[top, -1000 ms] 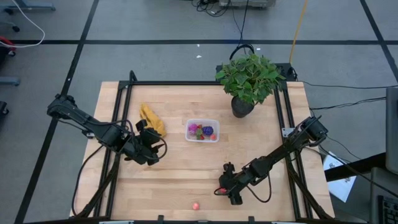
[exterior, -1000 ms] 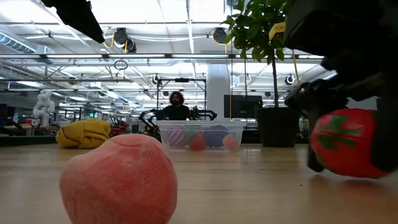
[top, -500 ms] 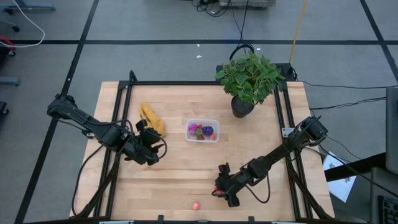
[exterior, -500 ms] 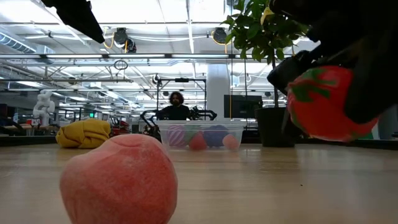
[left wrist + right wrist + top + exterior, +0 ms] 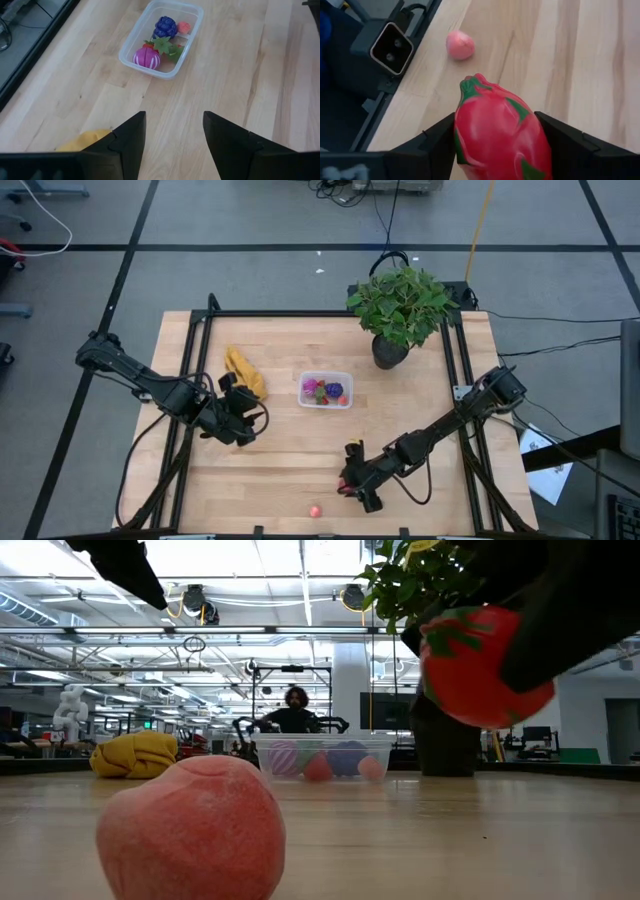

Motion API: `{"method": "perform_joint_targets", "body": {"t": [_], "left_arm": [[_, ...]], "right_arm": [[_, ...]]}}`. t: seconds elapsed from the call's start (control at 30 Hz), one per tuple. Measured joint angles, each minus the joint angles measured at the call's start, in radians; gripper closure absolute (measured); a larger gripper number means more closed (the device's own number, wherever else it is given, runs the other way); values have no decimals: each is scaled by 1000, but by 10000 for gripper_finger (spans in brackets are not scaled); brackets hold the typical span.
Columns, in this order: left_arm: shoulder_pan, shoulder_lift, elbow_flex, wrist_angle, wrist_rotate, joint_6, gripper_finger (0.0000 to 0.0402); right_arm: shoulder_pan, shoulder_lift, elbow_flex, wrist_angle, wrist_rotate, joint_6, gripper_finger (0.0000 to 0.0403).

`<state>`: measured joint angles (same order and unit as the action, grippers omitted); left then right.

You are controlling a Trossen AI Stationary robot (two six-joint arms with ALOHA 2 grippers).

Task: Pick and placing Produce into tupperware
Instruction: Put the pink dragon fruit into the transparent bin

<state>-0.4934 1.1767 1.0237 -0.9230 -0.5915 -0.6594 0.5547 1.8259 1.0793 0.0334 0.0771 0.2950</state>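
Note:
My right gripper (image 5: 349,482) is above the table's near middle, shut on a red toy fruit with green leaf marks (image 5: 499,134), which shows high in the low view (image 5: 486,666). A pink peach-like piece (image 5: 315,510) rests on the wood by the near edge, also close up in the low view (image 5: 190,830). The clear tupperware (image 5: 325,390) sits at the table's middle and holds purple, pink-striped, red and green pieces (image 5: 155,47). My left gripper (image 5: 174,117) hovers open left of the box, near the yellow cloth (image 5: 244,372). My right gripper pinches the red fruit between its two fingers, one on each flank (image 5: 462,137). The fruit lies along the fingers, and its green-tipped end (image 5: 470,85) points away from the wrist. It is lifted clear of the table.
A potted plant (image 5: 400,305) stands at the far right of the table. Black frame rails (image 5: 195,370) run along both sides. The low camera's housing (image 5: 390,47) sits at the near edge beside the pink piece. A person (image 5: 295,715) is in the room beyond.
My right gripper has risen from just above the wood and shifted a little toward the table's left, carrying the red fruit up well clear of the table. It has stayed shut on the fruit.

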Motion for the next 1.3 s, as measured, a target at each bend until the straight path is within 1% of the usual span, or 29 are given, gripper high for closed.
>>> {"method": "perform_joint_targets", "body": {"t": [0.17,0.37,0.6,0.83,1.07,1.17,1.3], "left_arm": [[0,0,0,0,24,0,199],[0,0,0,0,24,3,199],[0,0,0,0,25,11,199],[0,0,0,0,25,11,199],[0,0,0,0,25,11,199],[0,0,0,0,25,11,199],[0,0,0,0,25,12,199]], "right_arm": [[-22,0,11,1,1,-51,166],[-52,-11,11,4,1,-86,166],[-68,-70,11,8,13,-154,165],[-71,-150,11,7,128,-268,165],[-80,-222,11,17,290,-421,165],[-97,-240,11,64,348,-463,165],[-127,-249,11,148,369,-527,165]]}}
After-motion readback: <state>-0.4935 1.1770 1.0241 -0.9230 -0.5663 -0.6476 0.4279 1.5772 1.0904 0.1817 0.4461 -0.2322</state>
